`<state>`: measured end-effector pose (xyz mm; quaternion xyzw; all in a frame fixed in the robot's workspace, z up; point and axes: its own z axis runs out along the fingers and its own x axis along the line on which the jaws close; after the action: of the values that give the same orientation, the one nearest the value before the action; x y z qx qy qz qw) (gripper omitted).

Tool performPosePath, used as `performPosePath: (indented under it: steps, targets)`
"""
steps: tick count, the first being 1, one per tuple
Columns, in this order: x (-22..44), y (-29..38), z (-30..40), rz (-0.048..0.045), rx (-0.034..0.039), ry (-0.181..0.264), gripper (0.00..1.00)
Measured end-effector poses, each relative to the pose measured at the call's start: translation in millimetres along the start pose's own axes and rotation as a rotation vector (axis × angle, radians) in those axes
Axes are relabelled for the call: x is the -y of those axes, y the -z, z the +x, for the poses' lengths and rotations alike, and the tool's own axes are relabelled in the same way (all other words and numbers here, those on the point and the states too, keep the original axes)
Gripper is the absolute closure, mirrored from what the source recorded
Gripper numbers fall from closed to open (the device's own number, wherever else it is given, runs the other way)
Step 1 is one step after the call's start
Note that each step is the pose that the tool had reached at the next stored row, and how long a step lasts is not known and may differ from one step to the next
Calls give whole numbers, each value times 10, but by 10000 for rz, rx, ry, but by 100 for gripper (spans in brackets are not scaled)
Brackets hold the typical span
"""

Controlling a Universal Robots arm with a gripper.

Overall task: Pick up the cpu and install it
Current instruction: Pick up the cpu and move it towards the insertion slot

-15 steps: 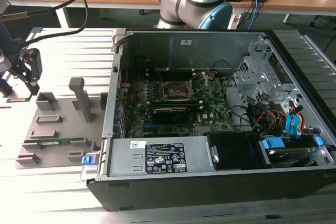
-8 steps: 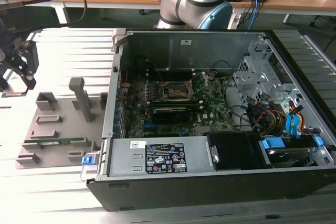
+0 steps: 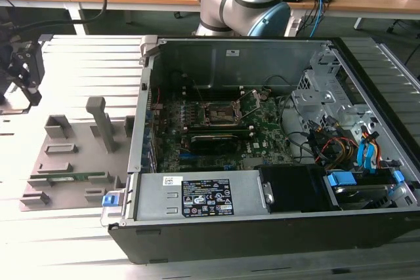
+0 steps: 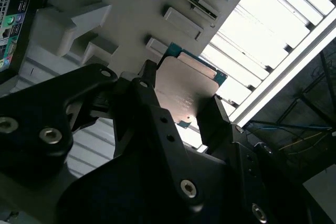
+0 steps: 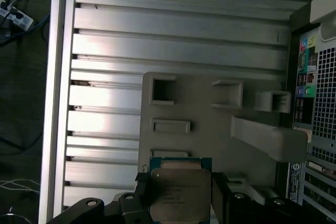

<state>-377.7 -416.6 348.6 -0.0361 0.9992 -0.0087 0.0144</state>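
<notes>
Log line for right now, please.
gripper: jaws shut on cpu | cpu: held clear above grey tray | socket: unfilled | install: not yet done

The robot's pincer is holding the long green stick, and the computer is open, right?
Not quite. The pincer is shut on the cpu, the square silvery chip, as both wrist views show. The long green stick lies on the grey tray in the exterior view. The computer is open, yes.

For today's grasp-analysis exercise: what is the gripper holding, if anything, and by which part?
The gripper holds the cpu, fingers clamped on two opposite side edges, metal top plate exposed.
</notes>
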Motion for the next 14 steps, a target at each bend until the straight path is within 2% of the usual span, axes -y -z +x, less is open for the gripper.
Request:
performPosePath:
  steps: [3, 6, 14]
  targets:
    - [1, 60, -2, 0, 0, 0, 45]
    - [1, 159, -5, 1, -1, 1, 45]
    - [-1, 333, -10, 0, -1, 0, 45]
